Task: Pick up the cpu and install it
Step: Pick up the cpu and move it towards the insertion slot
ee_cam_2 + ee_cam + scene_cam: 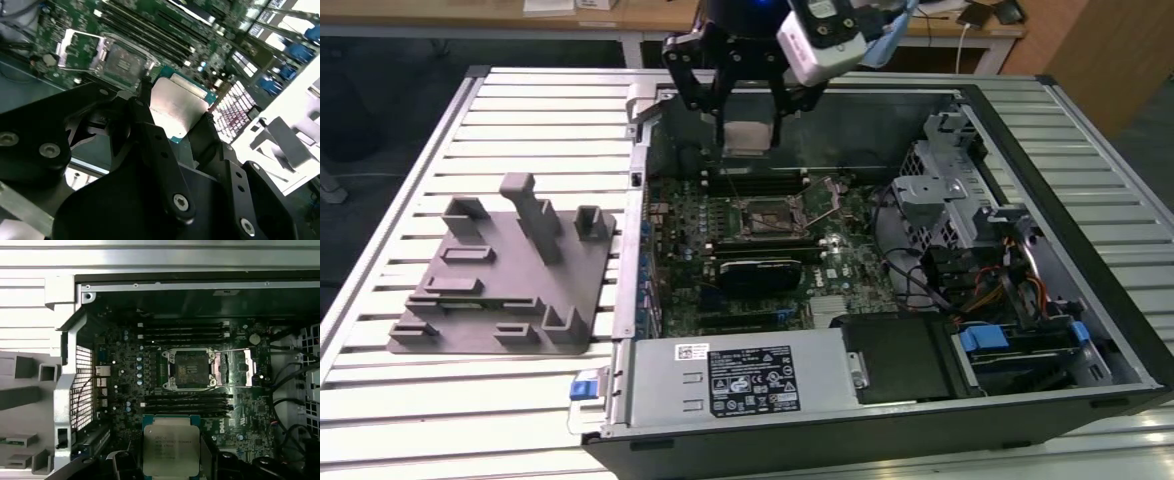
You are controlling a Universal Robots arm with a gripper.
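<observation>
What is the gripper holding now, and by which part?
The gripper holds the cpu, clamped by two opposite edges.

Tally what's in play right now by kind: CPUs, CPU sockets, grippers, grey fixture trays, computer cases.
cpu: 1, held above the motherboard
CPU socket: 1, frame open, nothing seated in it
gripper: 1, shut on the cpu
grey fixture tray: 1, beside the case at the exterior view's left
computer case: 1, side open
Total: 5
</observation>
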